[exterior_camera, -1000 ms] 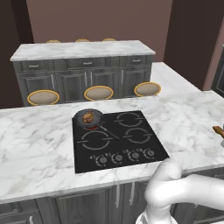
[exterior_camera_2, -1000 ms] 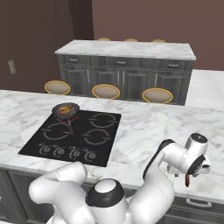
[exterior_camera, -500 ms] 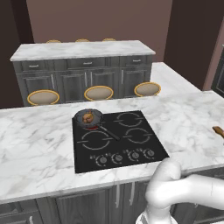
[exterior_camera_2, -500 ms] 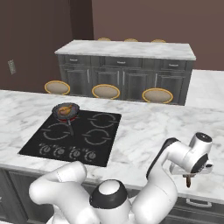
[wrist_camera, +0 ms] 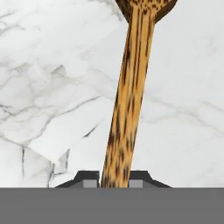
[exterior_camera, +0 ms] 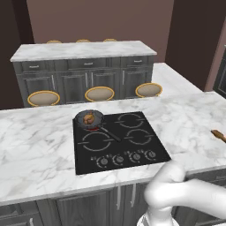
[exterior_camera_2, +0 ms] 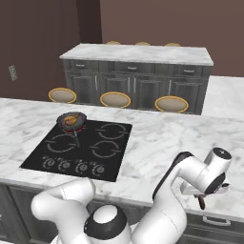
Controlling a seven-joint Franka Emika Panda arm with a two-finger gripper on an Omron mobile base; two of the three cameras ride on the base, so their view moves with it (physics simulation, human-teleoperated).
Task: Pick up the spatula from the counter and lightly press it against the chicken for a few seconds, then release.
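Observation:
The wooden spatula [wrist_camera: 127, 96] lies on the white marble counter [wrist_camera: 48, 87], its handle running down between my two dark fingertips [wrist_camera: 89, 176]. My gripper [wrist_camera: 114, 177] is shut on the handle's lower end. In the right base view the gripper [exterior_camera_2: 202, 199] hangs low over the counter's front right edge, with the dark end of the spatula [exterior_camera_2: 202, 204] showing under it. The left base view shows one end of the spatula [exterior_camera: 218, 134] at the far right. The chicken [exterior_camera: 89, 118] [exterior_camera_2: 71, 120] sits in a small dark pan [exterior_camera: 98, 122] on the cooktop's back left burner, far to the gripper's left.
The black cooktop [exterior_camera: 132, 145] [exterior_camera_2: 109, 147] has a row of knobs along its front. The pan's handle [exterior_camera: 110, 132] points toward the front right. Bare marble [exterior_camera_2: 157, 143] lies between cooktop and gripper. Beyond the counter stand three stools [exterior_camera: 99, 93] and a back cabinet run [exterior_camera: 84, 75].
The jaws have closed from wide open onto the spatula's handle. The arm has shifted and turned, and the spatula has moved with the gripper.

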